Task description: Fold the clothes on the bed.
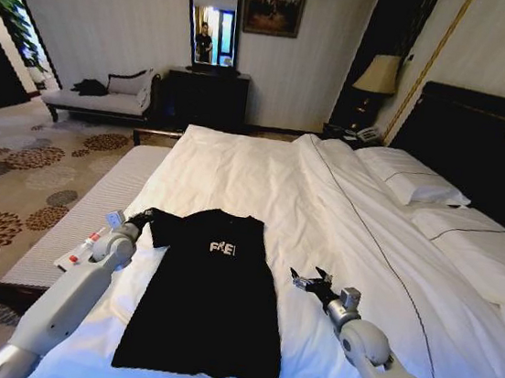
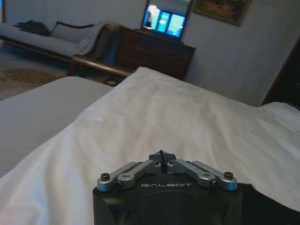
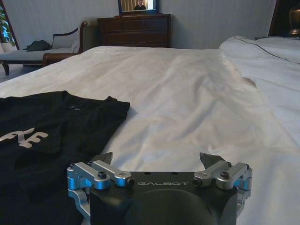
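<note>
While the black T-shirt (image 1: 205, 298) lies flat near the bed's (image 1: 263, 176) foot edge, the left gripper (image 1: 141, 220), fingers closed, pinches its left sleeve; the right gripper (image 1: 312, 280) waits open beside its right edge. Folding seems barely begun; next, that sleeve needs carrying inward.

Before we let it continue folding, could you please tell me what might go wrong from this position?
The left pincer, shut at the T-shirt's left sleeve, may have pinched the white duvet too, so lifting could drag bedding. The right pincer is open over bare duvet beside the shirt; closing there would miss the fabric. The already-folded side could slip open.
</note>
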Tool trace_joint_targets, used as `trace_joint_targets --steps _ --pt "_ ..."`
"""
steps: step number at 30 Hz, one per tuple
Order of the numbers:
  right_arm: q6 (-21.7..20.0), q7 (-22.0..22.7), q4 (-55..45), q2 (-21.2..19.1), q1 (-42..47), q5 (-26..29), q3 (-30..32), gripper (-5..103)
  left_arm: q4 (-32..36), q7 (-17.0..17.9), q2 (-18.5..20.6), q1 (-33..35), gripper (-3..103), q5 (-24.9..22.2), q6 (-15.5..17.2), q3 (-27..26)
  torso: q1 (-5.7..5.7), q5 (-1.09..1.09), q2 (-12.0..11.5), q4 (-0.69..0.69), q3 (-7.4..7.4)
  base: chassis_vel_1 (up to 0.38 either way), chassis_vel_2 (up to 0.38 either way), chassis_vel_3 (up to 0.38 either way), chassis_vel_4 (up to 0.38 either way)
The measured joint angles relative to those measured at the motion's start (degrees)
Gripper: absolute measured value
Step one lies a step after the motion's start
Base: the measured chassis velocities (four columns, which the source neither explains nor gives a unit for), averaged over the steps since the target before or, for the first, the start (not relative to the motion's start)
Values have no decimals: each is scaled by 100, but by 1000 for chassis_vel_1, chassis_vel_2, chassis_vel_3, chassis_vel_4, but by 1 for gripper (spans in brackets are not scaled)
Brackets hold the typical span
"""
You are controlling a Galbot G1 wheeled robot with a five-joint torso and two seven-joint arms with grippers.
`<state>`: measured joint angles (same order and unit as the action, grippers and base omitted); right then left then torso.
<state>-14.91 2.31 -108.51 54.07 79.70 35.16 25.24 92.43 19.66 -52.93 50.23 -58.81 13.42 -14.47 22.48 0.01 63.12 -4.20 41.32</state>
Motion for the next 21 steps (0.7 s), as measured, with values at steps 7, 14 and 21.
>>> trace_joint_targets --steps 7,14,21 --pt "32 -30 -22 10 51 -20 82 100 331 180 49 -46 1 120 31 315 0 0 0 0 0 0 0 0 0" --pt "92 -65 -68 19 164 -50 206 100 454 241 100 -128 1 189 58 572 0 0 0 0 0 0 0 0 0" --pt "142 -90 -75 43 250 -81 285 100 502 281 96 -314 1 237 68 924 0 -1 0 0 0 0 0 0 0"
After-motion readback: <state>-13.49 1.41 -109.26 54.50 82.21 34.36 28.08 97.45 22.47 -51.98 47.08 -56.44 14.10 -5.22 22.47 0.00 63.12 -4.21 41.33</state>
